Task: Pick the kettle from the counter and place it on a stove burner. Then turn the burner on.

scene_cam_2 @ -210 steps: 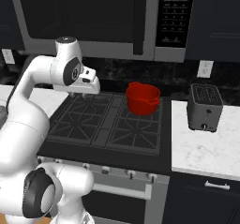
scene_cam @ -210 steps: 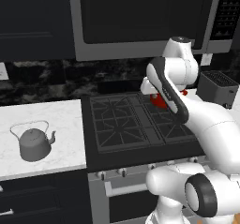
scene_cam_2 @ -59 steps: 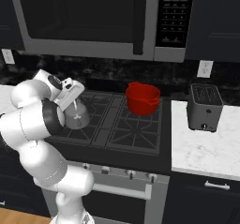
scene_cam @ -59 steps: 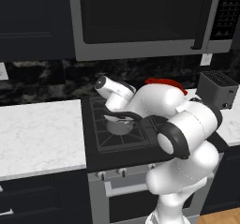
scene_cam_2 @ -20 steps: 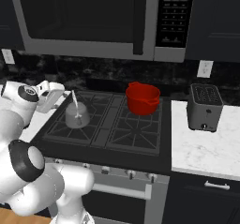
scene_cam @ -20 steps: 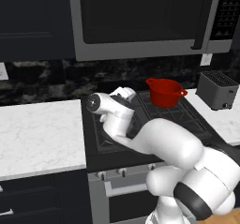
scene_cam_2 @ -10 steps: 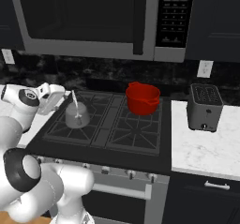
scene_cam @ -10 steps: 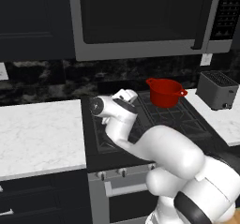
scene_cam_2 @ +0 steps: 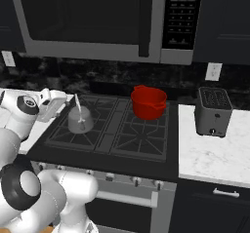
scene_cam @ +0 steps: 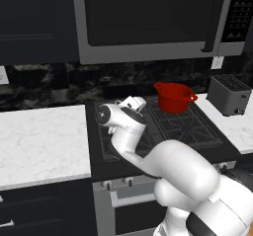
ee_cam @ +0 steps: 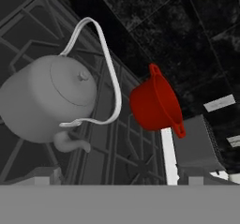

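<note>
The dull-grey kettle (scene_cam_2: 79, 120) stands upright on the left front grate of the black cooktop (scene_cam_2: 73, 133), its wire handle raised. In the hand view the kettle (ee_cam: 47, 101) sits close ahead, free of any grip, spout toward the camera. My gripper (scene_cam_2: 65, 102) hovers just left of the kettle's handle, apart from it, and its fingertips are hidden. In the left base view my white wrist (scene_cam: 129, 105) covers the kettle. The white marble counter (scene_cam: 42, 141) lies to the left.
A red pot (scene_cam_2: 148, 102) sits on the back burner of the right grate, also the red pot (ee_cam: 153, 105) beyond the kettle. A grey toaster (scene_cam_2: 213, 111) stands on the right counter. Stove knobs (scene_cam_2: 132, 180) line the front panel, and a microwave hangs overhead.
The kettle went from the left counter to the stove grate. Three seconds ago my hand was at its handle; it has since drawn back to the left and hardly moved in the last second.
</note>
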Robot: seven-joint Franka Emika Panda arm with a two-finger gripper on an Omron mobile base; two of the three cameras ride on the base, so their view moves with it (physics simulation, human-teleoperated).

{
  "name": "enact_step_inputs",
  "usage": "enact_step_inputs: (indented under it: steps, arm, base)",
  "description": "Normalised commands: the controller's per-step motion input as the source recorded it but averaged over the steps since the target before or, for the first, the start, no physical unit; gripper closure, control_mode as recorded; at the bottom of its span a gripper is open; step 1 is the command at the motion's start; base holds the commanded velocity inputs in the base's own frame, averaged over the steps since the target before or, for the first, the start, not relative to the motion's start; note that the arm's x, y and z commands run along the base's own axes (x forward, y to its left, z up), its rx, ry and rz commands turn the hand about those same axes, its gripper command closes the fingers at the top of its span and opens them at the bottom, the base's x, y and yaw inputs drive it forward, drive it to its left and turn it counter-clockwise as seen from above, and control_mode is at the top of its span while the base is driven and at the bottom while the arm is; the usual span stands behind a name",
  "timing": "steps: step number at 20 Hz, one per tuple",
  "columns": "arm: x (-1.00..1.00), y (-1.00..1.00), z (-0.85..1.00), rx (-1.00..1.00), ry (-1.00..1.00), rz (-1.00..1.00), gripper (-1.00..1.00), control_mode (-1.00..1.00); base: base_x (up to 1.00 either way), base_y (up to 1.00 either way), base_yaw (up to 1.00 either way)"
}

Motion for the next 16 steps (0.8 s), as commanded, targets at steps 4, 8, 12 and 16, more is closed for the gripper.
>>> enact_step_inputs:
  steps: [4, 8, 12, 16]
  arm:
    - [-0.01, 0.0, -0.2, 0.0, 0.08, 0.0, -1.0, -1.0]
    - [0.0, 0.0, -0.23, 0.0, 0.08, 0.0, -1.0, -1.0]
    - [0.0, 0.0, -0.28, 0.0, 0.06, 0.0, -1.0, -1.0]
    - [0.0, 0.0, -0.15, 0.0, 0.02, 0.0, -1.0, -1.0]
  base:
    - [0.0, 0.0, 0.0]
    - [0.0, 0.0, 0.0]
    - [0.0, 0.0, 0.0]
    - [0.0, 0.0, 0.0]
